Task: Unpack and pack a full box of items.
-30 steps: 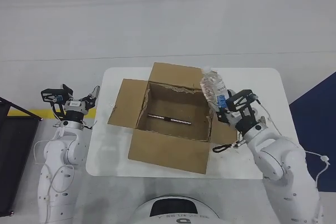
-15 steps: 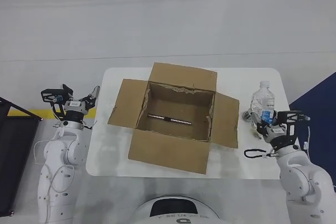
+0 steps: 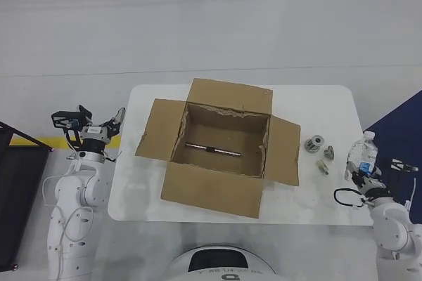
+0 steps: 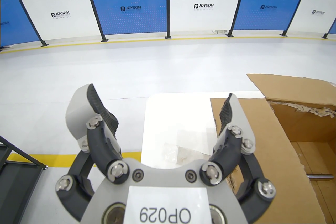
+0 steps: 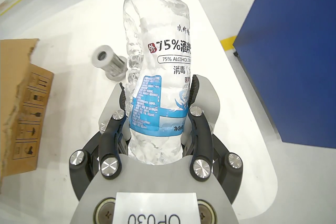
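An open cardboard box [image 3: 218, 154] stands mid-table with its flaps spread; a thin metal rod [image 3: 211, 148] lies on its floor. My right gripper [image 5: 157, 89] is shut on a clear plastic bottle [image 5: 157, 57] with a white cap and blue label, held at the table's right edge [image 3: 361, 156]. Two small metal parts [image 3: 312, 145] and a little piece [image 3: 323, 167] lie on the table right of the box. My left gripper [image 4: 160, 104] stands open and holds nothing, beyond the table's left edge [image 3: 98, 125], near the box's left flap [image 4: 260, 146].
The white table [image 3: 144, 204] has bare surface left of and in front of the box. A dark rack [image 3: 7, 183] stands on the floor to the left, and a blue panel [image 3: 408, 112] to the right. A metal spool [image 5: 107, 62] lies beside the bottle.
The right arm carried the bottle from above the box's right flap out to the table's right edge. The left arm has kept still.
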Motion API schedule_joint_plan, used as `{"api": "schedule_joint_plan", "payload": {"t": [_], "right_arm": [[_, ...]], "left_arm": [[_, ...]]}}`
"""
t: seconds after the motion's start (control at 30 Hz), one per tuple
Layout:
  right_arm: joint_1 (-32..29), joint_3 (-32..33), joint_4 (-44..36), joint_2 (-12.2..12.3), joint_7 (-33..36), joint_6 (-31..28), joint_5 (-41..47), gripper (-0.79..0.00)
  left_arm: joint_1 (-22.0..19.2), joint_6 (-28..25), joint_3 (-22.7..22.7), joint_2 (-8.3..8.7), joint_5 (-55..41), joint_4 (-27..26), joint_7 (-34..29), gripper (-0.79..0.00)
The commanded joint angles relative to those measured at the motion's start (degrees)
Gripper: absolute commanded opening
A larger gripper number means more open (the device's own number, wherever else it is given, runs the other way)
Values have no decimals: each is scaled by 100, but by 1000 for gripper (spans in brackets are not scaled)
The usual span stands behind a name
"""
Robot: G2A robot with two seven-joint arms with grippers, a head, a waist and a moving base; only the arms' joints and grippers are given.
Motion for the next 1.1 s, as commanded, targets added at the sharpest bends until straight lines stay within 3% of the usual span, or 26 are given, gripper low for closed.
{"api": "schedule_joint_plan", "payload": {"t": [0.0,0.13,0.53,0.6,0.63,0.73,0.8,0.83,1.07], "right_arm": [[-3,11,114,19,195,-187,-63,-785],[70,-21,245,59,591,-496,-226,-785],[386,-208,297,95,1062,-362,-497,-785],[455,-276,284,101,1160,-349,-555,-656],[474,-301,266,104,1203,-356,-587,-529],[494,-317,223,111,1271,-345,-636,-409],[514,-323,208,117,1346,-300,-695,-62],[527,-329,197,120,1375,-276,-723,-12],[498,-324,81,127,1423,-278,-730,0]], "left_arm": [[0,0,0,0,0,0,0,0],[0,0,0,0,0,0,0,0],[0,0,0,0,0,0,0,0],[0,0,0,0,0,0,0,0],[0,0,0,0,0,0,0,0],[0,0,0,0,0,0,0,0],[0,0,0,0,0,0,0,0],[0,0,0,0,0,0,0,0],[0,0,0,0,0,0,0,0]]}}
